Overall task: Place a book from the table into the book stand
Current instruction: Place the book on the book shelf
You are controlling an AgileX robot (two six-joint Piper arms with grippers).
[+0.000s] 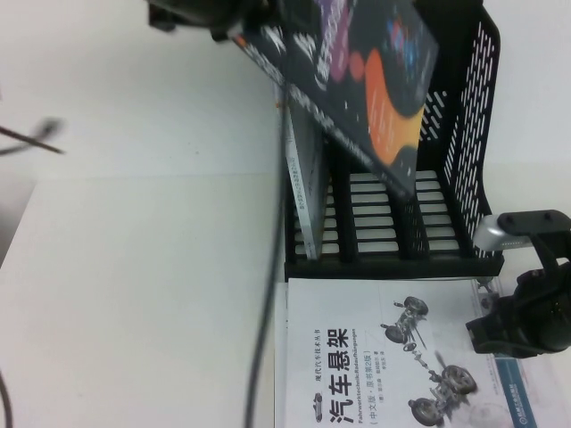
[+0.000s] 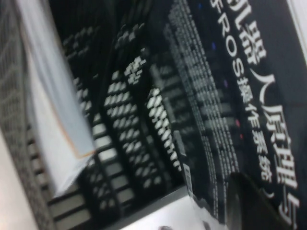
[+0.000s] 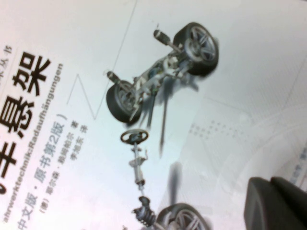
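1. The book (image 1: 375, 80) hangs tilted in the air over the stand (image 1: 464, 134), its lower corner dipping among the dividers, cover with orange and purple graphics facing up. Its dark cover with white characters (image 2: 249, 96) fills the right half of the left wrist view.
2. The left claw (image 1: 234, 28) is at the top of the high view, pinching the book's upper end.
3. The stand sits on the white surface (image 1: 134, 294), with a thin white book (image 1: 303, 192) upright in its leftmost slot, also seen at (image 2: 57, 124).
4. Just in front of the stand lies a white book with a car-suspension drawing (image 1: 375, 357), flat on the surface; the drawing shows close up at (image 3: 153, 86).
5. The right claw (image 1: 522, 312) hovers low over that white book's right edge; it is pressed together.
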